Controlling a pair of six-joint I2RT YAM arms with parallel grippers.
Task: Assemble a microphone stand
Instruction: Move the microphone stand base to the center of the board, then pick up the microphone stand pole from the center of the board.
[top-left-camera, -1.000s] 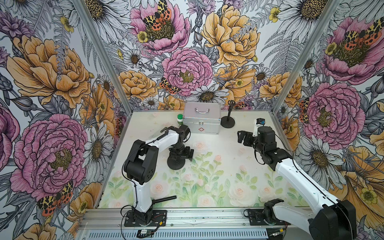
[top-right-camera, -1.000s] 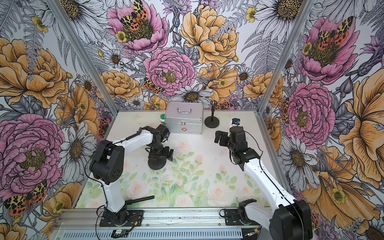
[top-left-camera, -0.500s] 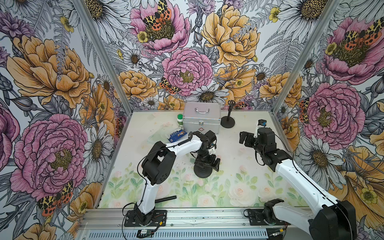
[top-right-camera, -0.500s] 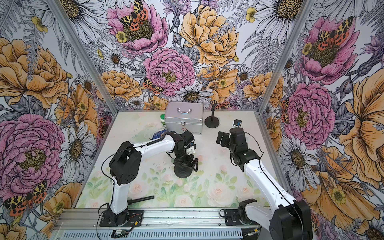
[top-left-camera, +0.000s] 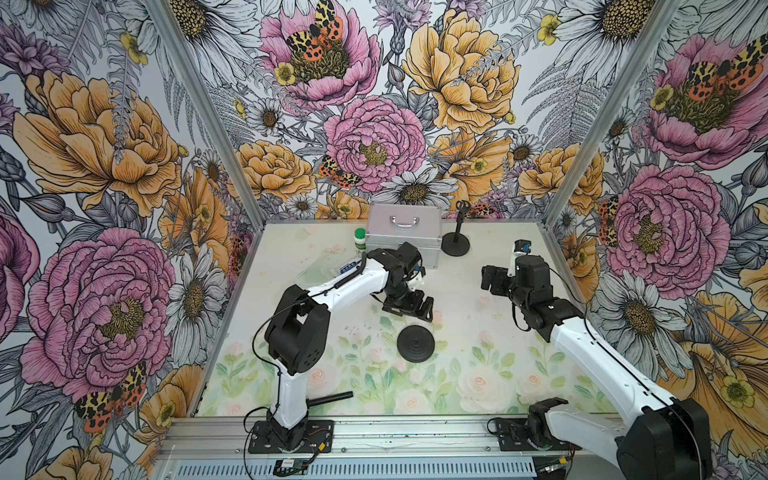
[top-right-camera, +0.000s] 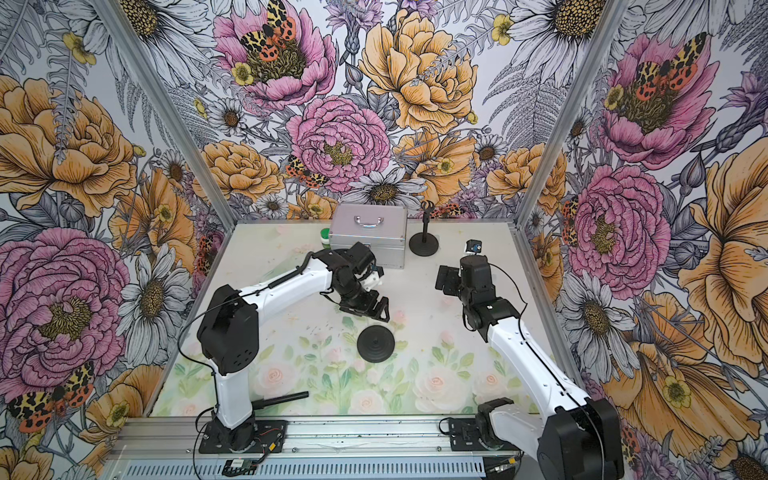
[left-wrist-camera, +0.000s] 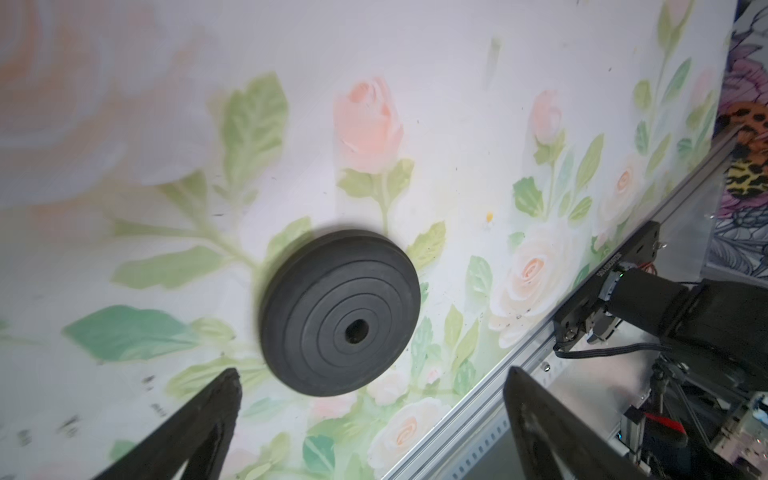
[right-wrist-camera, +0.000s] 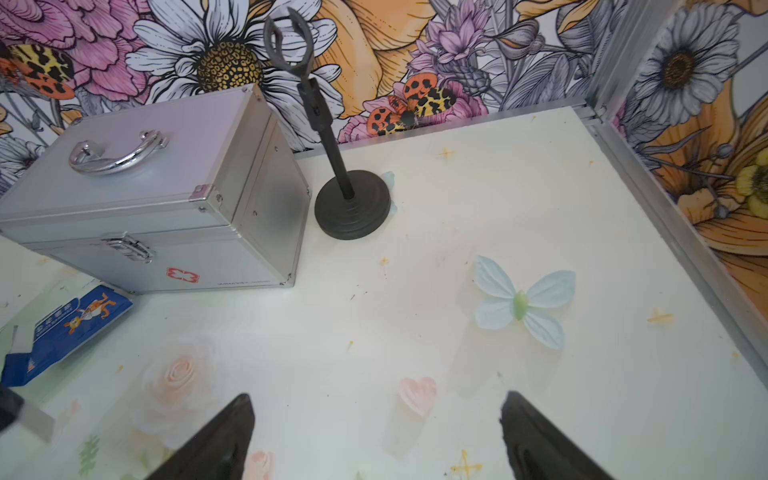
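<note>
Left hand (top-left-camera: 408, 311), released, hovers beside the round base (top-left-camera: 415, 344); next move likely calls for fetching the black pole (top-left-camera: 332, 398).

base (top-left-camera: 415, 343) moved mid-table, left gripper (top-left-camera: 409, 311) — lifted off

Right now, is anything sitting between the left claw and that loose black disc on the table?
Nothing visible does. The left gripper hangs open close by the round base, and only bare table shows between them. The loose pole lies well away, by the left arm's foot.
</note>
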